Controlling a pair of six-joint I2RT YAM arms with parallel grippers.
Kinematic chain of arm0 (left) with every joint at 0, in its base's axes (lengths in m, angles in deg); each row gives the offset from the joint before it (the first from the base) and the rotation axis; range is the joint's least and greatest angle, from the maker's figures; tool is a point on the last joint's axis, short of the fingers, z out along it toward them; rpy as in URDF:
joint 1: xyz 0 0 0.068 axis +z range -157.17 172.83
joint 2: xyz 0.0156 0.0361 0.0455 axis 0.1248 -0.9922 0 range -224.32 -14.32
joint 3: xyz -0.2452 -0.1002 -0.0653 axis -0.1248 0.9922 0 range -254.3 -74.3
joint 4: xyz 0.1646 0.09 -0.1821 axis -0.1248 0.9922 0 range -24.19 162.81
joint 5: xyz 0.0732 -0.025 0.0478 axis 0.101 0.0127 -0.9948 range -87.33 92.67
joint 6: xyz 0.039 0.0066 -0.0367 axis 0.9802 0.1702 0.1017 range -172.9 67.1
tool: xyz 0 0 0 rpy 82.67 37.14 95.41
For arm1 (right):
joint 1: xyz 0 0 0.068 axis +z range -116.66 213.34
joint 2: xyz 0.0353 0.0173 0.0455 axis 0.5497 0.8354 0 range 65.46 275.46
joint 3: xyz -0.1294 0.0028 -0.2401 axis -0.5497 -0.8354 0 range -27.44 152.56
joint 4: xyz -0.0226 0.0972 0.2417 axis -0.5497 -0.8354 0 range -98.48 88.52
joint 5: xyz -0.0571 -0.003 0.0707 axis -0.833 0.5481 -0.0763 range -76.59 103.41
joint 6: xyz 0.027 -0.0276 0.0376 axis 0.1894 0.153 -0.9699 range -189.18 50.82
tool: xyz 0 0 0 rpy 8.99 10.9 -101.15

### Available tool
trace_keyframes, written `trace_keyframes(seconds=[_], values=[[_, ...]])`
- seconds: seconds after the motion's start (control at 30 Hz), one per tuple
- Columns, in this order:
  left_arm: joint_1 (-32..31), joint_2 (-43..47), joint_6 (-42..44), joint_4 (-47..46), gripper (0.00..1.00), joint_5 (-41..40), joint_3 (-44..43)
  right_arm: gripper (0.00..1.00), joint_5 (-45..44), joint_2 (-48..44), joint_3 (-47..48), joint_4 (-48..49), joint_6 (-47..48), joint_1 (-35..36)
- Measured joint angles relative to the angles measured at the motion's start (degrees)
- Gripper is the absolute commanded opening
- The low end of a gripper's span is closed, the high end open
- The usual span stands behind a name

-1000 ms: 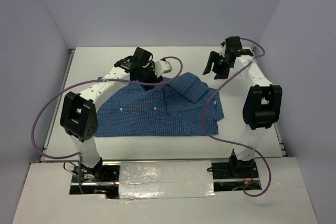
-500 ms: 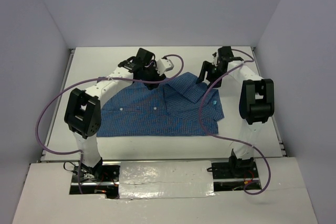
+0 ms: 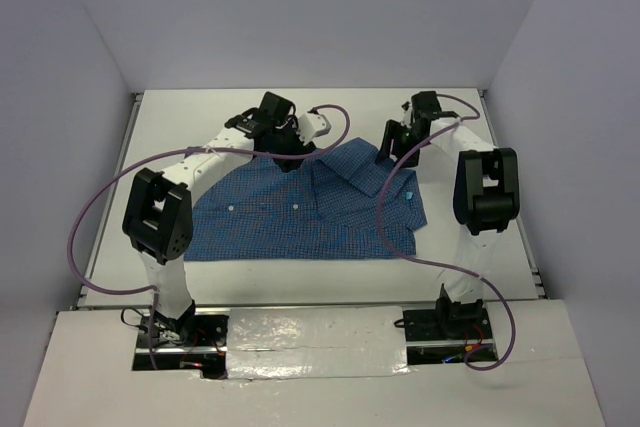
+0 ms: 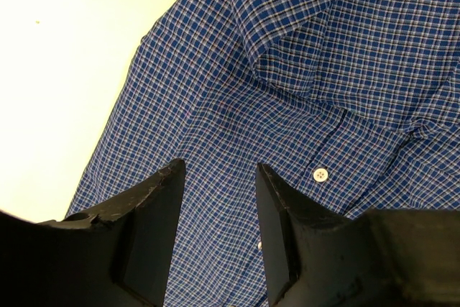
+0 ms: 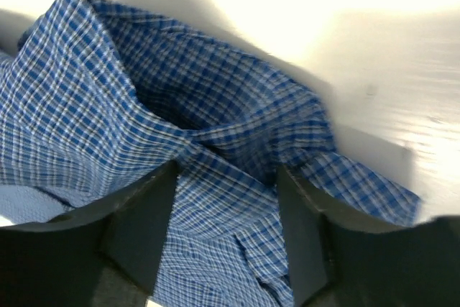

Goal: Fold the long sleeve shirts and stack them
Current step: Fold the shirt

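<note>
Left gripper: jaws parted wide over checked cloth and pinching nothing, with a white button just to their right. Right gripper: jaws a little wider open and closing, with a raised fold of cloth (collar or sleeve, hard to say which) straight ahead in the gap. From both grippers the shirt spreads back toward the arm bases on the table, its long axis running left to right. Each gripper sits at the shirt's far edge on its own side, so a fold toward the bases probably needs both to close, the right one first.
</note>
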Motion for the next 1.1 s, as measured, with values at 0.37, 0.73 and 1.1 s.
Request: trace_keyframes(seconds=[0.37,0.73,1.1], values=[[-0.02,0.00,0.11,0.22,0.56,-0.09,0.00,0.02,5.25,-0.52,-2.51,2.29,-0.39,0.59],[-0.81,0.52,8.39,5.38,0.56,1.11,-1.77,0.00,5.73,-17.40,-7.63,-1.20,-4.07,4.31],[-7.89,25.81,21.66,2.14,0.72,12.09,11.45,0.00,10.01,-39.54,-29.18,4.33,-23.85,12.20]])
